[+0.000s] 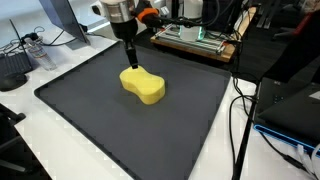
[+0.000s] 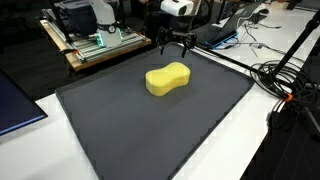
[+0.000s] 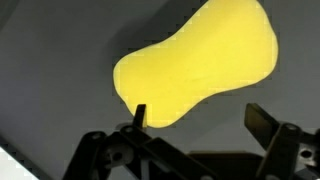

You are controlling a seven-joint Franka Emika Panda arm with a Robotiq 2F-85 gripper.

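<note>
Wrist view, left to right: one finger (image 3: 139, 114) at the yellow sponge's (image 3: 195, 65) near edge, the other out over bare mat (image 3: 60, 40); fingers apart, holding nothing. Sponge lies mid-mat, its long axis running up and rightward from my gripper (image 2: 176, 50), which hangs by one end lobe. Open mat all round.

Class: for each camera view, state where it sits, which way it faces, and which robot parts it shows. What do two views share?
Exterior view: raised beside the mat, looking down at the yellow sponge; wrist and jaws show.
Exterior view: raised off a different mat side, facing the sponge; wrist and open jaws show.
Wrist view: on the wrist, looking down on the sponge; only open jaws show.
Shared: all three show the sponge on the mat.
</note>
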